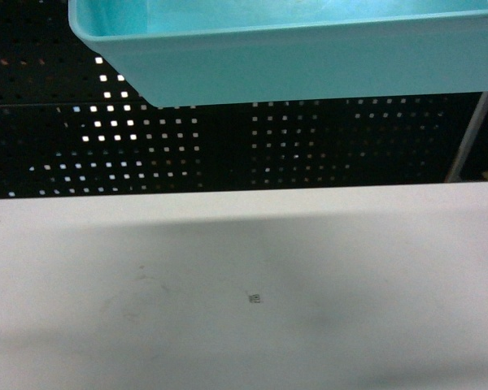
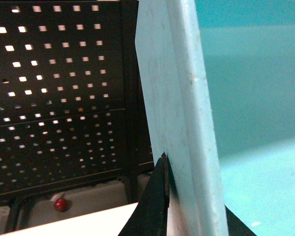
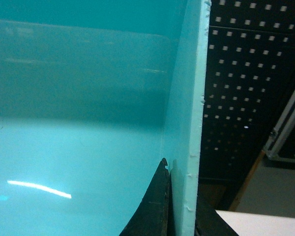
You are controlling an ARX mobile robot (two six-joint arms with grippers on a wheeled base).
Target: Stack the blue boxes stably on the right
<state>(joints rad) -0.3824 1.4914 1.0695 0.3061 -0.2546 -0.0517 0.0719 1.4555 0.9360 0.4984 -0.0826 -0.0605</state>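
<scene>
- Since the turquoise bin [image 1: 309, 65] fills the top of the head view with nothing under it, it looks lifted well clear of the white desk [image 1: 244, 325], carried between both arms.
- The left pincer [image 2: 169, 206] is clamped on the bin's left wall: one dark finger [image 2: 155, 206] lies against the outer face, and a second dark tip shows on the inner side of the rim, so it is closed on the wall.
- The right pincer [image 3: 182, 206] grips the right wall likewise, one finger [image 3: 155, 206] inside the bin and another just showing outside the rim; it too is closed on plastic.
- The bin's inside, as far as both wrist views show, holds nothing.
- Progress, as I judge it: the pick-up and lift are done, but the placing is not. No second blue box and no stack appear in any view, so I cannot tell how many are already stacked or where the pile stands.
- What is left: carry the bin to the right, line it up over its target, lower it level until it seats, then release both walls.
- Behind the desk stands a dark perforated panel [image 1: 146, 138].
</scene>
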